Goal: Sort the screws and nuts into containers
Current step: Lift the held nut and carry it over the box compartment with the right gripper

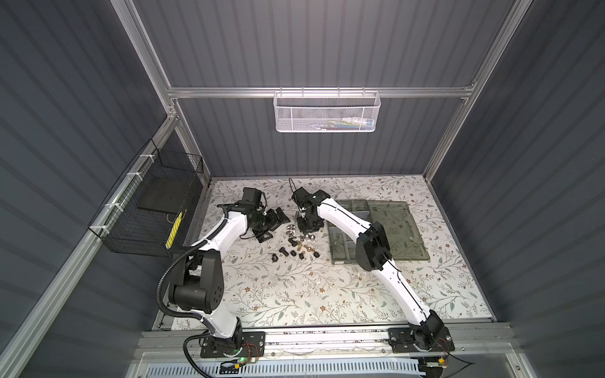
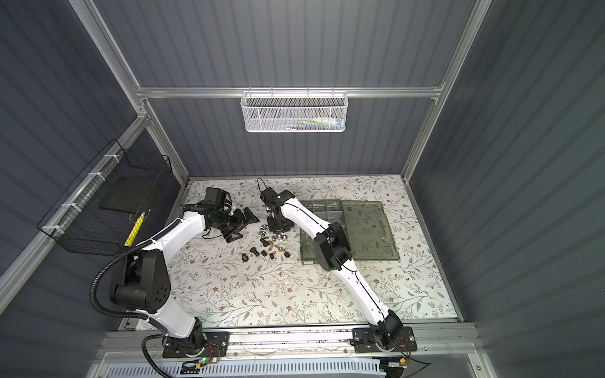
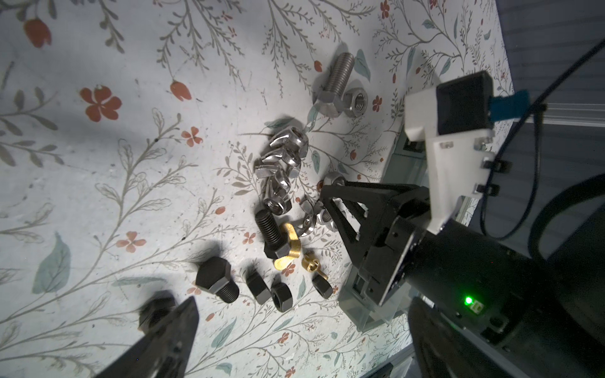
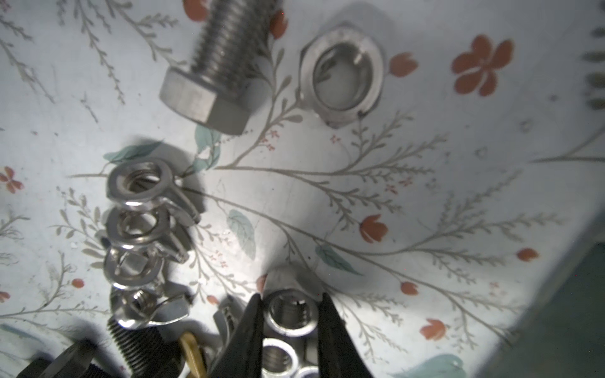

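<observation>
The screws and nuts (image 1: pixel 296 243) (image 2: pixel 268 244) lie in a loose pile mid-table: silver wing nuts (image 4: pixel 140 229), a big silver bolt (image 4: pixel 212 72), a big silver nut (image 4: pixel 342 75), black bolts (image 3: pixel 216 278) and a brass wing nut (image 3: pixel 288 245). My right gripper (image 4: pixel 290 304) (image 1: pixel 306 229) is shut on a small silver hex nut (image 4: pixel 289 311) at the pile's far edge, both fingers touching it. My left gripper (image 3: pixel 304 314) (image 1: pixel 276 225) stands open just left of the pile, holding nothing. The containers (image 1: pixel 353 206) (image 2: pixel 327 206) lie to the right, partly hidden by the right arm.
The organiser's open lid (image 1: pixel 396 225) lies flat to the right of the compartments. A white mesh basket (image 1: pixel 327 113) hangs on the back wall. A black wire basket (image 1: pixel 147 209) hangs on the left wall. More silver nuts (image 4: pixel 278 356) sit between the right fingers behind the held one.
</observation>
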Robot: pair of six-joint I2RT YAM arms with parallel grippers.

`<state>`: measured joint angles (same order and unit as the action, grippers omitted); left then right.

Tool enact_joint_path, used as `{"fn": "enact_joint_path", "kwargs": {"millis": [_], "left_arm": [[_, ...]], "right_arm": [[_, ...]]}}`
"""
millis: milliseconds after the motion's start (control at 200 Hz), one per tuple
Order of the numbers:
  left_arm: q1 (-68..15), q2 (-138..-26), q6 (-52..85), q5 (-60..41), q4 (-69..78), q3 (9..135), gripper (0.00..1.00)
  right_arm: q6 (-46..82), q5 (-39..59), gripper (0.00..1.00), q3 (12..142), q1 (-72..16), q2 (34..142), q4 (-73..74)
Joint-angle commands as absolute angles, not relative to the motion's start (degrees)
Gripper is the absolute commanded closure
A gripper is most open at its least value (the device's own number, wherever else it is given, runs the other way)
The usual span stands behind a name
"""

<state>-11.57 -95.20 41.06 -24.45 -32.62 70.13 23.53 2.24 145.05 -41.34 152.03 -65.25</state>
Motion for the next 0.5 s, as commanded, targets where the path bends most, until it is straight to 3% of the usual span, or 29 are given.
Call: {"fn": "enact_joint_path", "kwargs": {"millis": [0, 495], "left_arm": [[-11.6, -96.2, 43.6, -26.1, -31.1, 71.8, 0.0], [-16.4, -100.6, 48.3, -24.3, -25.5, 78.5, 0.0]], "right_arm": [[23.2, 2.6, 0.77, 144.8, -40.0, 146.7, -66.2], [24.0, 1.5, 0.77, 139.6, -33.8, 135.4, -66.4]]}}
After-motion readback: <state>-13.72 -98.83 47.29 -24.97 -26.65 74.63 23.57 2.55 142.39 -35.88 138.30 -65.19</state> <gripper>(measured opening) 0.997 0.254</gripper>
